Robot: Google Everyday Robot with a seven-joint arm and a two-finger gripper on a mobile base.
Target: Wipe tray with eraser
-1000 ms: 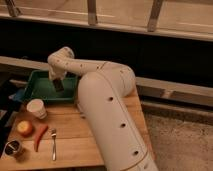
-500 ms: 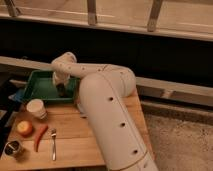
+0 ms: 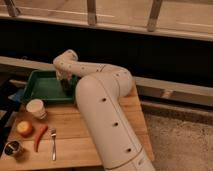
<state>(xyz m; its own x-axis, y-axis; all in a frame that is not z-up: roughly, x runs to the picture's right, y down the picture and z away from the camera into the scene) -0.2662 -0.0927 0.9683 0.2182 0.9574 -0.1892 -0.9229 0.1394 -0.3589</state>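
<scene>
The green tray (image 3: pixel 44 86) sits at the back left of the wooden table. My gripper (image 3: pixel 66 84) reaches down into the tray's right part, near its right wall. A small dark block, the eraser (image 3: pixel 67 88), shows at the gripper's tip, well clear of the tray floor. The gripper is shut on it. My big white arm (image 3: pixel 102 115) sweeps across the table's middle and hides the tray's right rim.
A white cup (image 3: pixel 36 108) stands just in front of the tray. An orange fruit (image 3: pixel 24 128), a red chili (image 3: pixel 40 137), a fork (image 3: pixel 53 143) and a small metal can (image 3: pixel 13 148) lie at the front left. A blue cloth (image 3: pixel 19 95) is by the tray's left edge.
The gripper with the eraser has slid to the right and slightly lower inside the tray, ending near the right wall. The items on the table have not moved.
</scene>
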